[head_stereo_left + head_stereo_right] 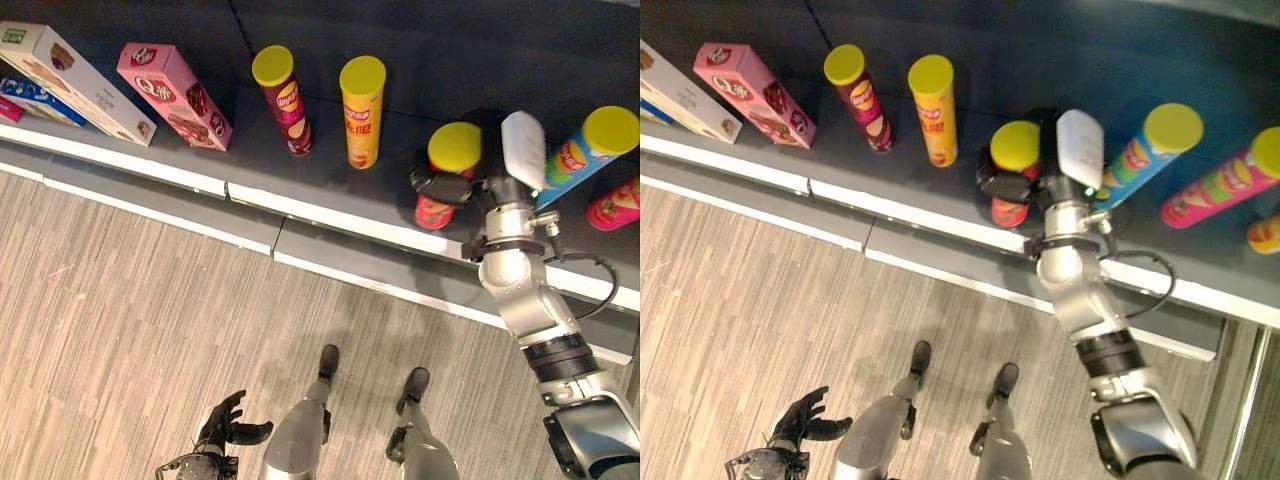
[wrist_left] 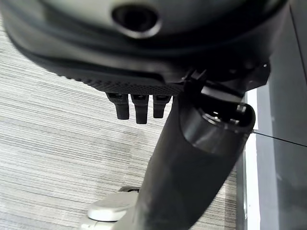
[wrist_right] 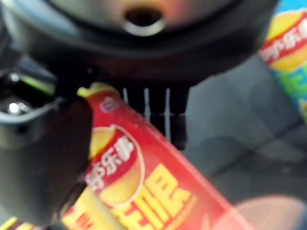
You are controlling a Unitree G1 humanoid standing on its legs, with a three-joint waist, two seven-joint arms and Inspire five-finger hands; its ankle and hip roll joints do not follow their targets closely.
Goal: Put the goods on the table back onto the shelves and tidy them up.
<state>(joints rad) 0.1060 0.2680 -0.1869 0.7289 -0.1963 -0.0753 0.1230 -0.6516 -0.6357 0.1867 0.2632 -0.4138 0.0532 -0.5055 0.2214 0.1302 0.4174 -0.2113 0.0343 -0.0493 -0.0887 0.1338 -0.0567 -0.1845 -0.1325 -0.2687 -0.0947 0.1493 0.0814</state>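
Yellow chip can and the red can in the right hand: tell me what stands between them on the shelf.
Nothing: the eye views show bare dark shelf between the yellow can and the red can held by the right hand.

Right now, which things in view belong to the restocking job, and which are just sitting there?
In the job:
right hand, shut on the red can
red can
shelf

Just there:
maroon can
yellow can
blue can
pink box
left hand, idle, low over the floor

Even bright indoor light, dark shelf (image 1: 330,170) stays dim with soft shadows beside cans; slight wide-angle bend at edges; right wrist view heavily blurred, red can (image 3: 144,191) out of focus; left wrist view sharper
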